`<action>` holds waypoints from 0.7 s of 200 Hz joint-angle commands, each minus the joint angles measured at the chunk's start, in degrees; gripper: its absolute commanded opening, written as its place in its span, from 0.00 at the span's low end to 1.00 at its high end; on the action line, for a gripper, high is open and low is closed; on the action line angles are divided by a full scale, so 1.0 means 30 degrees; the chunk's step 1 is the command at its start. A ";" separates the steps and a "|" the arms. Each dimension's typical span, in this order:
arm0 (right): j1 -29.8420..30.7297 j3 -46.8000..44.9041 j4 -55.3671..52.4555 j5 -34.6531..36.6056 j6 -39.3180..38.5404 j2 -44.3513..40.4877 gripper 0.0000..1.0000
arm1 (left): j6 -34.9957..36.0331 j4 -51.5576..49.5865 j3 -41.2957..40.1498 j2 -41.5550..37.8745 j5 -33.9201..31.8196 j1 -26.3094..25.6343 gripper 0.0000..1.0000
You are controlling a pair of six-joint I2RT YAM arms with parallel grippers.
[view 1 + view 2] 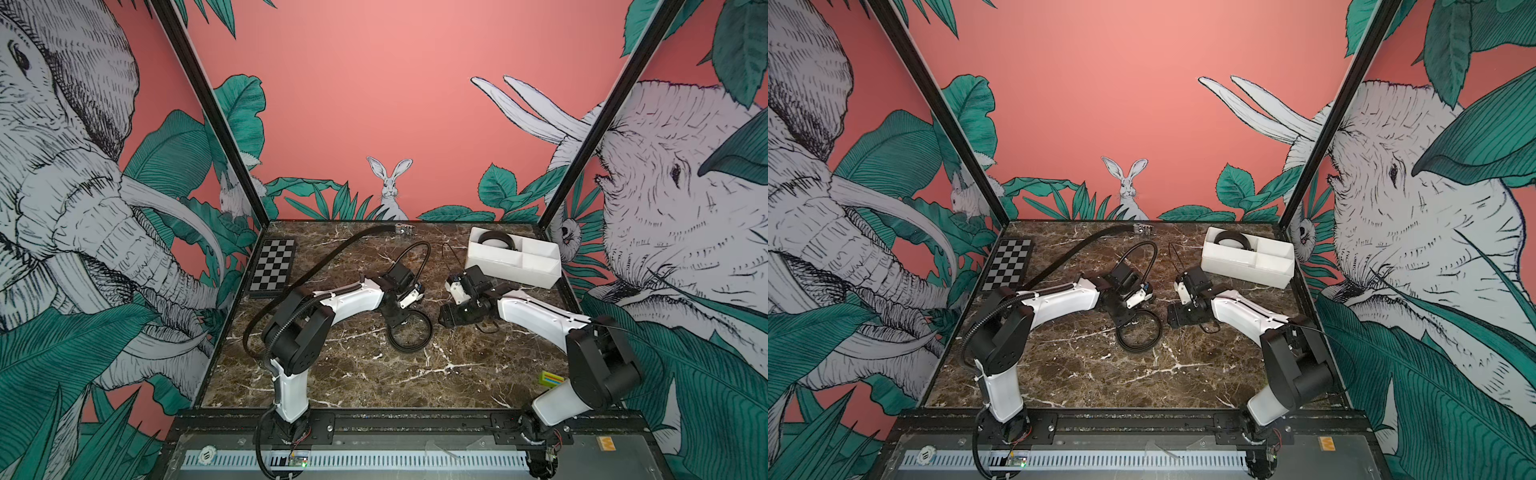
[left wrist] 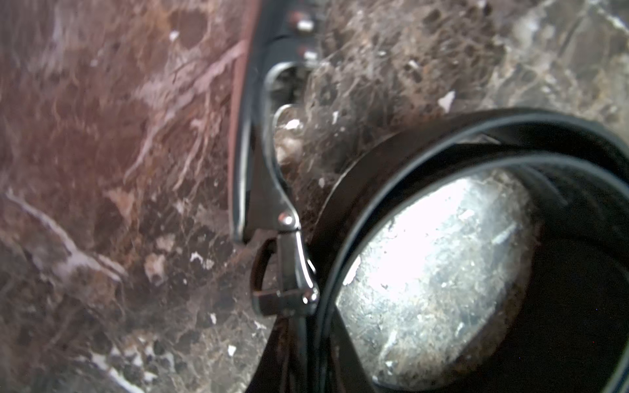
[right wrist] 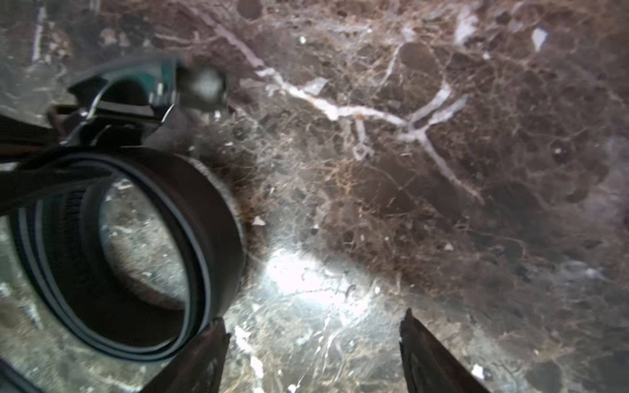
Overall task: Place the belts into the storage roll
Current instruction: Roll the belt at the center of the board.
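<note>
right wrist view: right gripper (image 3: 313, 323) has its jaws wide apart and empty, one fingertip (image 3: 204, 360) just beside the coiled belt (image 3: 218, 217) on the marble table (image 3: 442, 204). left gripper (image 1: 395, 326): jaws nearly closed, seemingly clamped on the coil's rim. storage roll (image 1: 511, 270): far right corner, second belt (image 1: 494, 238) coiled in its large compartment. risks: a one-rim grip may let the coil spring loose; the buckle (image 2: 292, 265) may catch the roll's wall; the open fingertip may nudge the coil. obscured: left fingers and grip contact; third belt not surely made out.

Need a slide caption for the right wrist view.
Right gripper open above marble table, coiled belt beside one fingertip.
</note>
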 commanded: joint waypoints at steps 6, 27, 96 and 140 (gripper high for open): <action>-0.1428 0.0423 0.1483 0.0521 0.2533 0.1289 0.78 | 0.2893 -0.1954 0.1408 0.0690 0.1275 -0.0078 0.00; -0.2336 0.0880 0.2174 -0.1572 0.4930 0.2409 0.76 | 0.3287 -0.2135 0.1614 0.1080 0.0816 -0.0209 0.00; -0.1879 0.2779 0.6384 -0.4583 0.9771 0.5564 0.64 | 0.3618 -0.1491 0.1652 0.1386 0.1222 -0.0353 0.00; -0.1351 0.2328 0.7254 -0.5653 1.0571 0.6454 0.48 | 0.3669 -0.1076 0.1735 0.1666 0.0902 -0.0352 0.00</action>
